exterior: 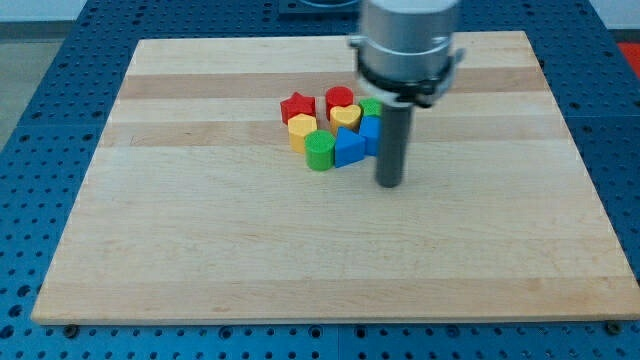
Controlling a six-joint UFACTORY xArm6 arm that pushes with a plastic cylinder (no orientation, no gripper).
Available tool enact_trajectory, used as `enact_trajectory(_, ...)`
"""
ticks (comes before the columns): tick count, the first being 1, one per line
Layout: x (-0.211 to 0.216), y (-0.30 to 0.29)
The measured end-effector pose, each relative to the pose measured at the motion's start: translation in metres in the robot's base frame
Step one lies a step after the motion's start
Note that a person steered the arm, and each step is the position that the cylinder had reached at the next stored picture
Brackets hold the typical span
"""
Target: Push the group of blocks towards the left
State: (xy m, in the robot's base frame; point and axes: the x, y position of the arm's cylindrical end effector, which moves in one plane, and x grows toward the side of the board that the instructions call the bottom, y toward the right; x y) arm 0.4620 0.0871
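Note:
A tight group of blocks sits a little above the board's middle. It holds a red star [297, 106], a red round block [339, 98], a yellow heart [346, 116], a yellow block [302, 129], a green cylinder [320, 151], a blue triangle [348, 148], a blue block [371, 133] and a green block [371, 107]. My tip [389, 184] is on the board just to the right of the group and slightly below it, close to the blue triangle and blue block. The rod partly hides the blue block's right side.
The wooden board [200, 250] lies on a blue perforated table [40, 60]. The arm's grey body [407, 45] hangs over the board's upper middle and hides a part of it.

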Motion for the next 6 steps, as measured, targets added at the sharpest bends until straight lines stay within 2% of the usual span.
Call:
enact_trajectory(1, -0.024, 0.043)
enact_trajectory(2, -0.060, 0.054)
enact_trajectory(3, -0.075, 0.043)
enact_trajectory(6, -0.077, -0.027)
